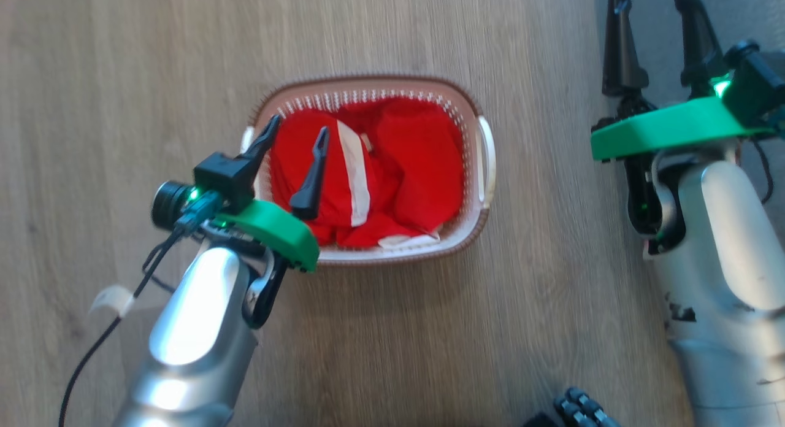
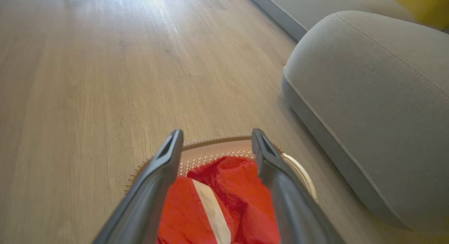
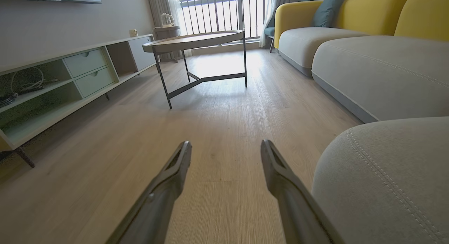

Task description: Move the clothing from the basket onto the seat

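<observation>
The cream basket (image 1: 484,163) with a brown rim stands on the wood floor, filled with the red clothing (image 1: 417,163) that carries a white stripe. My left gripper (image 1: 297,129) hangs open over the basket's left half, fingers apart above the fabric, holding nothing. In the left wrist view the clothing (image 2: 242,188) and basket rim (image 2: 217,141) lie between and below my left gripper (image 2: 216,137). The grey seat (image 2: 372,107) lies to the right of the basket. My right gripper (image 1: 653,3) is open at the upper right, beside the seat (image 3: 386,181); it (image 3: 226,147) is empty.
A round coffee table (image 3: 196,44) on dark legs stands ahead on the floor. A low white media shelf (image 3: 52,86) runs along the left wall. A yellow-backed sofa (image 3: 350,44) with grey cushions lines the right side. Part of my base (image 1: 576,408) shows at the bottom.
</observation>
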